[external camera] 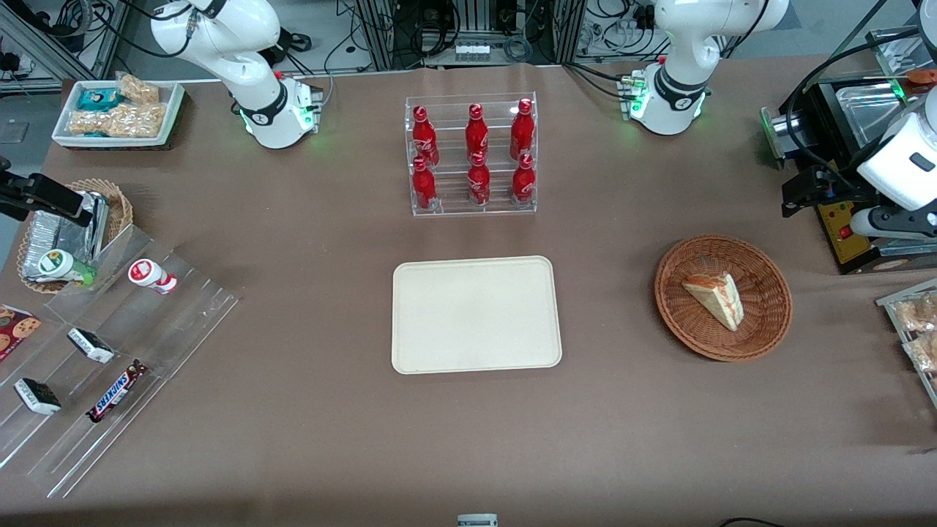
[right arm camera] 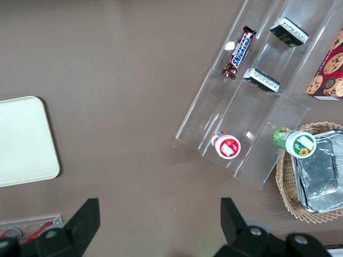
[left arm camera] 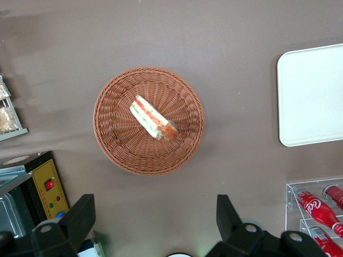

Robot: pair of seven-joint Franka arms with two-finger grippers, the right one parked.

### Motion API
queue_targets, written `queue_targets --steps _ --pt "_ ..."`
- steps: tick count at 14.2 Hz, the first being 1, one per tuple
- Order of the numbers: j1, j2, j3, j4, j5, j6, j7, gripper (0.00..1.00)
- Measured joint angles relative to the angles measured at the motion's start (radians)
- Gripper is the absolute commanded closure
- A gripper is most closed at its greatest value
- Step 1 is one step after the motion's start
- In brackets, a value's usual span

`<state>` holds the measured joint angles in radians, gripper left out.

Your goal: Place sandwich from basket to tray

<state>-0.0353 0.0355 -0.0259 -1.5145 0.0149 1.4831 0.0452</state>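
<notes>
The sandwich (external camera: 716, 296) (left arm camera: 154, 118), a pale triangular wedge with red and green filling, lies in the middle of the round reddish-brown basket (external camera: 768, 263) (left arm camera: 115, 144). The cream tray (external camera: 476, 315) (left arm camera: 313, 96) (right arm camera: 24, 142) lies flat near the table's middle, beside the basket toward the parked arm's end, with nothing on it. My gripper (external camera: 794, 199) (left arm camera: 155, 219) hangs open and holds nothing. It is high above the table, farther from the front camera than the basket and clear of its rim. Its black fingers (left arm camera: 80, 217) stand wide apart over bare tablecloth.
A clear rack of red bottles (external camera: 472, 157) (left arm camera: 316, 209) stands farther from the front camera than the tray. A black box with a yellow panel (external camera: 849, 234) (left arm camera: 48, 184) sits beside the gripper. Clear stepped shelves with snack bars (external camera: 110, 351) lie toward the parked arm's end.
</notes>
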Motion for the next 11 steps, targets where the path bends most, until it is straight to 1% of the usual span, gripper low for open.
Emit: queue_targets --steps 4,7,11 --pt "0.0 -0.004 0.002 0.001 0.0 -0.002 0.0 0.0" --pt "0.001 -0.003 0.004 -0.003 0.0 -0.039 0.0 0.0" --pt "0.002 0.009 0.007 -0.079 0.001 -0.057 0.0 0.0"
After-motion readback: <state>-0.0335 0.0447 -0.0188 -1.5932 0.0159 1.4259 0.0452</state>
